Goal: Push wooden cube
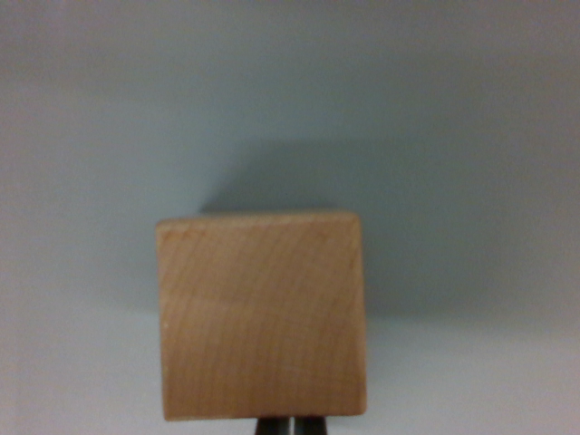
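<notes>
I see the wooden cube (263,317) resting on the pale surface (109,136) at 6 o'clock in the wrist view, directly above the hand (290,425), whose fingertips appear closed together; I judge it rigid and light, best pushed squarely at mid-face to prevent rotation.

Plain pale grey-blue tabletop (435,109) filling the view, bare staged test bench, place otherwise unclear

jaws: mostly hidden behind wooden cube (261,315), cropped at bottom edge | gap: seemingly narrow, blurred
</notes>
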Tool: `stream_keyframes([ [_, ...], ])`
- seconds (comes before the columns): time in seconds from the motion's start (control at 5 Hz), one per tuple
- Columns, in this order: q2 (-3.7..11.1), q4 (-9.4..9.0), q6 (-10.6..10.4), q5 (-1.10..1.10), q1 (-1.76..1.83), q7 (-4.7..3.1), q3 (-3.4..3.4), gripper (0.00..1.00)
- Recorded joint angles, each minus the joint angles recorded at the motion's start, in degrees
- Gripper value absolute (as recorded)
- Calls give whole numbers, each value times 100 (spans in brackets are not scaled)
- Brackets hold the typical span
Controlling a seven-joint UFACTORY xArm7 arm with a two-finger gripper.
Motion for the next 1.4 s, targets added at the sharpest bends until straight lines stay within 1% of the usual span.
stream_keyframes([
  [0.2, 117, 188, 72, -12, -8, -29, -20, 100],
  [0.4, 117, 188, 72, -12, -8, -29, -20, 100],
  [0.6, 215, 346, 133, -22, -14, -53, -37, 100],
  [0.8, 215, 346, 133, -22, -14, -53, -37, 100],
  [1.0, 285, 457, 175, -29, -19, -71, -49, 100],
  [1.2, 285, 457, 175, -29, -19, -71, -49, 100],
  [1.4, 320, 514, 197, -33, -21, -79, -56, 100],
])
